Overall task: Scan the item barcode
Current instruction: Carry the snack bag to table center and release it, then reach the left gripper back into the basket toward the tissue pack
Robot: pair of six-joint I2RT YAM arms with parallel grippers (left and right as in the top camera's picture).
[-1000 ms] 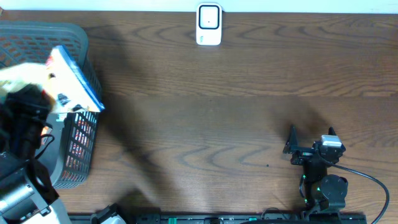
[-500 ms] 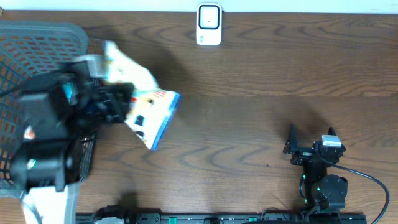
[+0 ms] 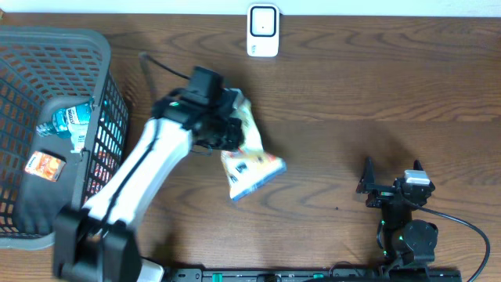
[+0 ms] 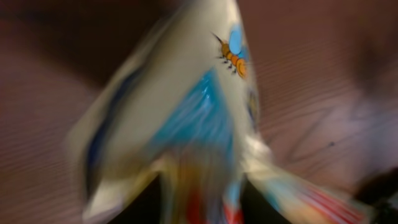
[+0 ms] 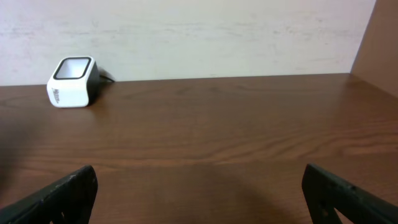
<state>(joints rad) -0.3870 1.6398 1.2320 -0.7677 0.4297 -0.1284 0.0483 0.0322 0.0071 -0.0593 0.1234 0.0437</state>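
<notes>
One snack bag [image 3: 252,163] out of basket [image 3: 47,47] since a second ago, now mid-frame over surface [image 3: 352,94], below scanner [image 3: 263,31]. Left tool [image 3: 228,131] at bag top; I can't tell if it grips. Right tool [image 3: 391,169] wide, empty. Scan pending.
</notes>
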